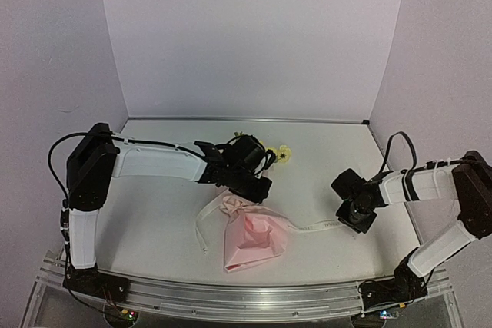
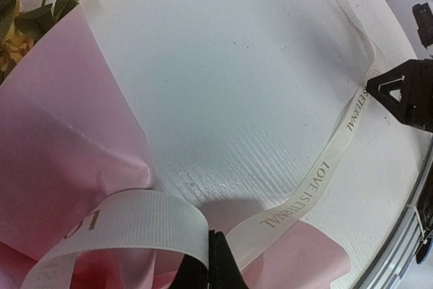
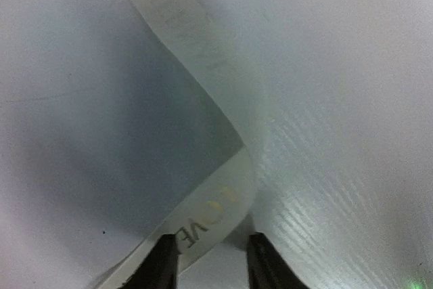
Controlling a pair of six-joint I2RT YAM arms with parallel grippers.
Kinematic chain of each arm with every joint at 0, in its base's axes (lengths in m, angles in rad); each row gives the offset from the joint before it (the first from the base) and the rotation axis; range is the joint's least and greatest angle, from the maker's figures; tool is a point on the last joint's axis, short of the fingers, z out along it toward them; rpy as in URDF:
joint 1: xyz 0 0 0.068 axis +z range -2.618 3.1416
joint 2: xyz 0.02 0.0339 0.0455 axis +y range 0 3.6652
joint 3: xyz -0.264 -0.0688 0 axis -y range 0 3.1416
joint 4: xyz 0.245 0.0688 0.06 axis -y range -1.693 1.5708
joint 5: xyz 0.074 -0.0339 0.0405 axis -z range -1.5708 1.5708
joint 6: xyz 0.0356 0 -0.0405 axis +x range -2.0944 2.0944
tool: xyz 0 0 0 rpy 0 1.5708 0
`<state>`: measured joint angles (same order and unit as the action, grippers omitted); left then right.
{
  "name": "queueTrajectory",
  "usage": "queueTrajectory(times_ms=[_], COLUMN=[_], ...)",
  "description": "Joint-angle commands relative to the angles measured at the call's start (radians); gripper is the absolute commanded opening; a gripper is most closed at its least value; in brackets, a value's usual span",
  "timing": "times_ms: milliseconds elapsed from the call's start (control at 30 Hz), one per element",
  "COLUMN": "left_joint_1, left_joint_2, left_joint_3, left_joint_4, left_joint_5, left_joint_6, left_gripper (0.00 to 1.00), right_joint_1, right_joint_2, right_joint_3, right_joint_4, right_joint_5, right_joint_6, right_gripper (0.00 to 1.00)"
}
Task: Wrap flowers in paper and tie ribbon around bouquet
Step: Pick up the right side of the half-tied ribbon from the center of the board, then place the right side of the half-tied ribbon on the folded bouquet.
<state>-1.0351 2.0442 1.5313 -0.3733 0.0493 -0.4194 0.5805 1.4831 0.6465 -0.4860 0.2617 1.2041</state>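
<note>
Since the bouquet [image 1: 250,234] lies wrapped on the table [image 1: 154,205], step: tying ribbon [image 2: 323,167].
Left claw [image 2: 211,260]: pinched closed on ribbon at bouquet neck.
Right claw [image 3: 211,262]: jaws apart, straddling ribbon tail, not clamped.
Next: likely clamp tail, wrap it around bouquet.
</note>
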Motion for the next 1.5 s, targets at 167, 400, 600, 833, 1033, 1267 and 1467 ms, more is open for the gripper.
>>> queueTrajectory(times_ms=[167, 400, 600, 833, 1033, 1267, 1467], left_joint_1=[-0.003, -0.003, -0.003, -0.003, -0.002, 0.002, 0.025], left_joint_2=[-0.191, -0.251, -0.288, -0.287, -0.263, -0.268, -0.240], left_joint_3=[-0.119, -0.171, -0.217, -0.250, -0.263, -0.337, -0.385], left_joint_4=[0.111, 0.157, 0.206, 0.261, 0.297, 0.369, 0.472], left_joint_5=[0.068, 0.142, 0.229, 0.306, 0.298, 0.308, 0.336], left_joint_6=[0.032, 0.056, 0.076, 0.096, 0.096, 0.112, 0.093], left_gripper=[0.00, 0.00, 0.00, 0.00, 0.00, 0.02, 0.11], right_joint_1=[-0.013, -0.013, -0.003, 0.084, 0.178, 0.202, 0.202], right_joint_2=[0.022, 0.045, 0.053, 0.176, 0.339, 0.421, 0.450], right_joint_3=[0.148, 0.284, 0.437, 0.788, 1.030, 1.142, 1.134], right_joint_4=[0.043, 0.010, 0.001, -0.009, -0.013, -0.031, -0.031], right_joint_5=[0.029, 0.004, -0.102, -0.241, -0.398, -0.519, -0.637], right_joint_6=[-0.085, -0.155, -0.218, -0.274, -0.285, -0.330, -0.359], right_gripper=[0.00, 0.00, 0.00, 0.00, 0.00, 0.00, 0.00])
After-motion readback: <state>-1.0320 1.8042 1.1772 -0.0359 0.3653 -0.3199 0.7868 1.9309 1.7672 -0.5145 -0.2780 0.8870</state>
